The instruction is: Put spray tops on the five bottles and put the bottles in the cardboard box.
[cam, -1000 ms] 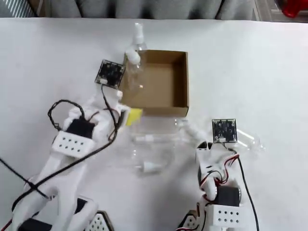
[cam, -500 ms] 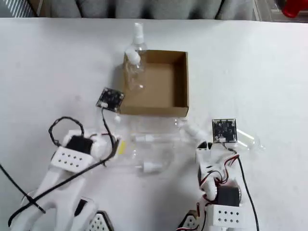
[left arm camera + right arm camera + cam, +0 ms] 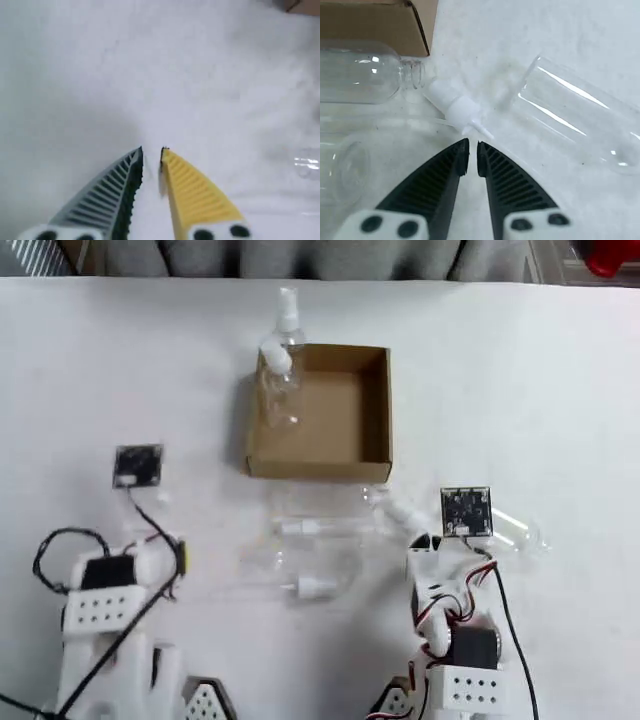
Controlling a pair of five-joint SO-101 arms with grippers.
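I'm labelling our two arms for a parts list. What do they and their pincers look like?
White plastic arms, black motors and cables; the right arm adds red wires. Left pincer: one grey ribbed finger, one yellow. Right pincer: both black, ribbed.

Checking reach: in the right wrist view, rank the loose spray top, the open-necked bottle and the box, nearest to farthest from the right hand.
1. Spray top, just ahead of the right hand.
2. Open-necked bottle, lying beyond the top.
3. Box, behind that bottle.

Robot lab, white table (image 3: 560, 390), grey curtain (image 3: 200, 255)
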